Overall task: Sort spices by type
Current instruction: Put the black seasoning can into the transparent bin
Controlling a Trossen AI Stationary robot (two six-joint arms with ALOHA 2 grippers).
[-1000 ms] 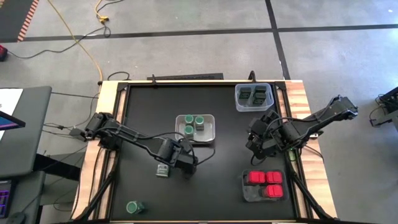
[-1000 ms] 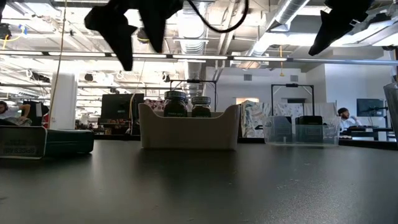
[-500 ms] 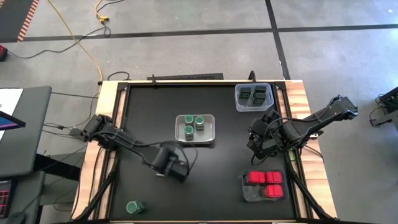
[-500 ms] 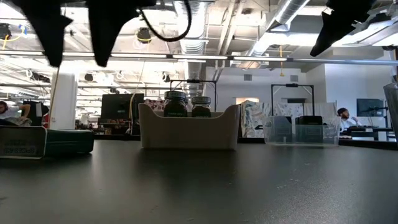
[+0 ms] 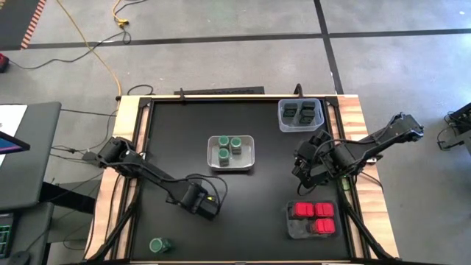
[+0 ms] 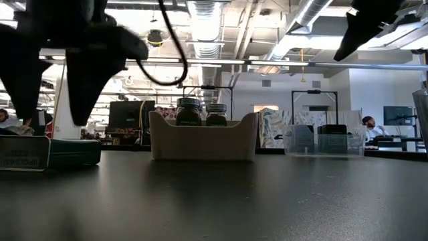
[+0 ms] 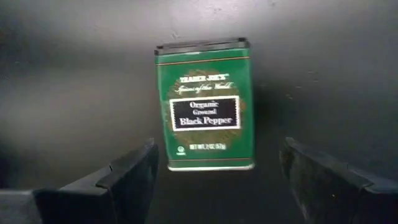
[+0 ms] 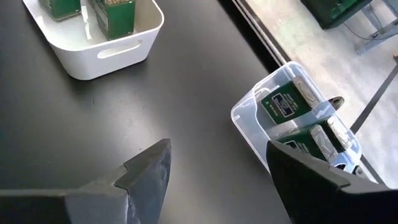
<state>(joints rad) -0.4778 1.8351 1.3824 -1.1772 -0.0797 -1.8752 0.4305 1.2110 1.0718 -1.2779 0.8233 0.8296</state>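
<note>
Table (image 5: 169, 125): black top, wood edges. L arm reaches in from the left edge toward front-centre, R arm hangs over the right side.

White tray (image 5: 249, 151) mid-table, 3 green-lidded jars (image 5: 223, 140) inside; low view shows 2 of them above the tray wall (image 6: 200, 144).

Clear bin (image 5: 281, 116) at far right corner, dark tins w/ greenish tops (image 5: 299, 112) in it; R wrist view shows them standing, labels facing sideways.

Grey tray (image 5: 294, 228) near front right, red boxes (image 5: 313, 211) packed inside.

L pincer (image 7: 214, 171) over front-centre of table, fingers wide apart, not holding anything. Directly under it a green black pepper tin (image 7: 205, 104) lies flat on the table, label up, sitting between the two fingers in L wrist view, not touched. In the high view the arm hides this tin.

R pincer (image 8: 214, 168) off the table surface, above the right side between bin and grey tray, fingers apart, empty.

One more green-lidded jar (image 5: 157, 245) alone at front left, well apart from the tray
</note>
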